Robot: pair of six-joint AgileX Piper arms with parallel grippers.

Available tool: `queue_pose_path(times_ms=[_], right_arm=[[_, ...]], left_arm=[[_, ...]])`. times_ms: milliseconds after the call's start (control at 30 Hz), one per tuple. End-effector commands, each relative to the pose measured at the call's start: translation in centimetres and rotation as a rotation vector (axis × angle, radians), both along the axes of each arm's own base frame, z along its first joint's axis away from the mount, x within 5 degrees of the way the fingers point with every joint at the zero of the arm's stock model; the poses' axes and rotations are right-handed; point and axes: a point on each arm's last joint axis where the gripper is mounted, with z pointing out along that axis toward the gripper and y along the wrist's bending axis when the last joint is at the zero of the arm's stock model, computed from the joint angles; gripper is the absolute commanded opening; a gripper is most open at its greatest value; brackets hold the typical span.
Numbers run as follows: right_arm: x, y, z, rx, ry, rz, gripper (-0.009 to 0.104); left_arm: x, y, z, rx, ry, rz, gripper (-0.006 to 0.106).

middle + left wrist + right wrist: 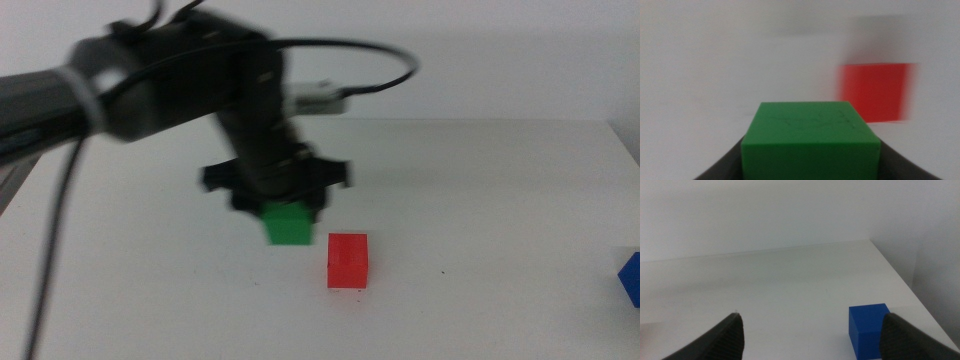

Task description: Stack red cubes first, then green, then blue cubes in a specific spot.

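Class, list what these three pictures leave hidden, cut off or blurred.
- Middle view: blue cube cut by the right edge.
- Middle view: left tool smeared; green cube partly under it.
- Left wrist view: red cube blurred.
- Right wrist view: right tool cut off below.

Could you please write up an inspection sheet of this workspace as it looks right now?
Surface: white table, bare apart from the cubes; a faint dark speck near the red cube.
Job's things: green cube held off the table, up and to the left of the red cube in the middle view; red cube sits alone on the table; blue cube rests near the table's right edge.
Clutter: nothing seen.
Grippers: left gripper shut on the green cube, blurred; right gripper open, well above the table, clear of the blue cube.
Cables: black cable loops above the left arm; another hangs at the left edge.
Surroundings: plain white wall behind.
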Motion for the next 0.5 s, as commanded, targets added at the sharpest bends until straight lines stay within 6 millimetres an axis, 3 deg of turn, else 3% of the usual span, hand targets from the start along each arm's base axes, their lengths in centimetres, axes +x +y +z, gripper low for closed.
queue_pose_path(times_ms=[0,167,467], right_arm=[[0.0,0.0,0.0,-0.010,-0.011,-0.002,0.085],[0.0,0.0,0.0,-0.010,-0.011,-0.002,0.085],[0.0,0.0,0.0,-0.010,-0.011,-0.002,0.085]], left_arm=[[-0.2,-2.8,0.8,0.011,0.018,0.008,0.005],[0.5,-7.0,0.2,0.020,0.022,-0.015,0.007],[1.8,-8.0,-2.5,0.031,0.031,0.005,0.008]])
